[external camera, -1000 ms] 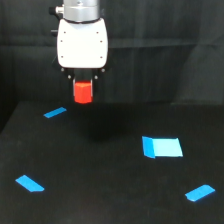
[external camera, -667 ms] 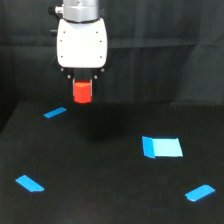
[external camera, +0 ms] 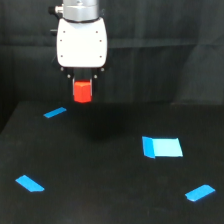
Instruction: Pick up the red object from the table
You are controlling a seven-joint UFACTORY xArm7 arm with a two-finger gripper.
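the pick looks essentially done. the red object [external camera: 82,91] hangs directly under the white gripper [external camera: 83,85], a little below its underside, with its top end in view between the short dark fingers, so the gripper appears clamped on it rather than open; the finger tips themselves are too small and dark to make out clearly. the object sits well above the table [external camera: 105,200], seen against the black curtain [external camera: 165,30] behind, and a faint darker patch on the surface below it reads as its shadow, which fits it being off the surface. nothing red is left lying on the table; only four flat blue pieces mark it: a thin one [external camera: 55,112] near the back on the exterior view's left, a larger rectangle [external camera: 162,147] towards the exterior view's right, and two small ones [external camera: 30,183] [external camera: 199,192] near the front. what seems left, at most, is keeping the hold secure.
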